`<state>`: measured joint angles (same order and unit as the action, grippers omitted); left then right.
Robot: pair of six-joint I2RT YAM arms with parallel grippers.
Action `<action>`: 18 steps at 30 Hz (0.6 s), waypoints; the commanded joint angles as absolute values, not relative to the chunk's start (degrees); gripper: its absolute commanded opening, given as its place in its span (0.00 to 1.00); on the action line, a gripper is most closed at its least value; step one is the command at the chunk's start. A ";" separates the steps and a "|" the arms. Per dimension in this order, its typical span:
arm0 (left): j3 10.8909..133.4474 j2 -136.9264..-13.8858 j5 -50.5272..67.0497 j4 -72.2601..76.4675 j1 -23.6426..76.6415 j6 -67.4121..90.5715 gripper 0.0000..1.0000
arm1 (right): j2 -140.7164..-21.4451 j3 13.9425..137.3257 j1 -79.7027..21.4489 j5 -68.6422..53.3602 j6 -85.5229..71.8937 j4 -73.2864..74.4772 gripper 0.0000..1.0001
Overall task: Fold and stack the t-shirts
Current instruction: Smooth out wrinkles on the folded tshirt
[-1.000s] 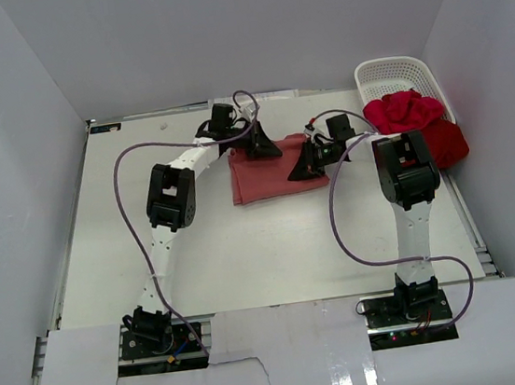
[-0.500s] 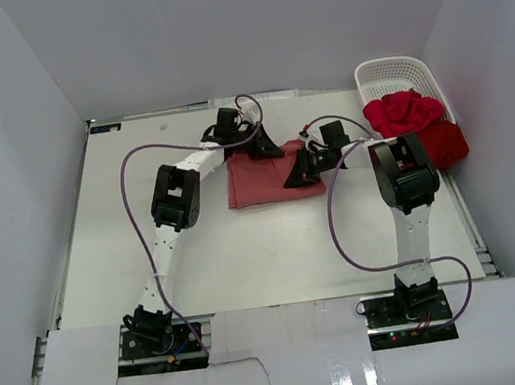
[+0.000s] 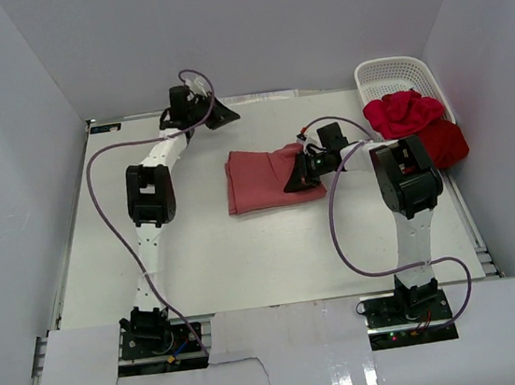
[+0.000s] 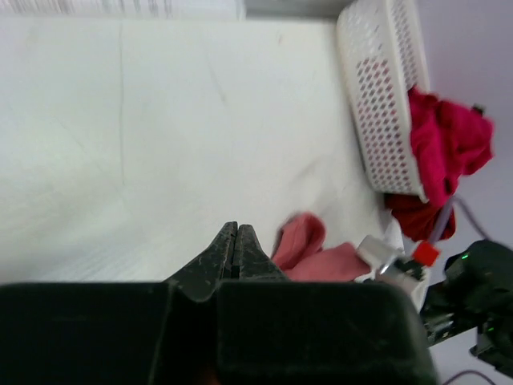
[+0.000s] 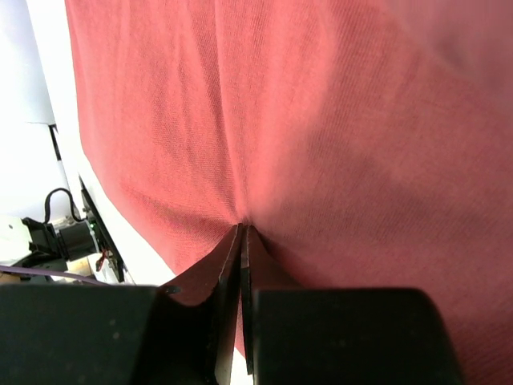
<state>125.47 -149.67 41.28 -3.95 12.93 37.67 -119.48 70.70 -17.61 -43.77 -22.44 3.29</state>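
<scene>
The dusty salmon-red t-shirt (image 3: 258,183) lies folded at the table's middle; it fills the right wrist view (image 5: 321,120) and shows in the left wrist view (image 4: 307,239). My right gripper (image 3: 295,184) is at its right edge, its jaws shut on a pucker of the cloth (image 5: 243,228). My left gripper (image 3: 229,113) is shut and empty, held near the back wall, up and to the left of the shirt (image 4: 238,228). The bright crimson t-shirt (image 3: 404,112) is heaped on the basket's front end, and the darker red t-shirt (image 3: 446,144) hangs beside it.
The white lattice basket (image 3: 394,70) stands at the back right corner and also shows in the left wrist view (image 4: 378,88). White walls close the table at the back and sides. Purple cables loop off both arms.
My left gripper has left the salmon-red shirt's back edge and swung back and left toward the wall. The shirt slid a little toward me with my right gripper.
</scene>
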 commanded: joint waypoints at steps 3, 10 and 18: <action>130.30 -137.06 42.27 -8.70 11.08 38.49 0.00 | -116.37 68.65 -18.54 -42.02 -19.87 7.38 0.08; 87.86 -109.20 39.65 -3.88 13.62 39.82 0.00 | -108.65 61.45 -20.04 -39.82 -18.90 8.18 0.08; 59.61 -90.27 41.84 3.60 20.82 38.06 0.00 | -101.43 50.82 -23.90 -36.74 -21.09 5.63 0.08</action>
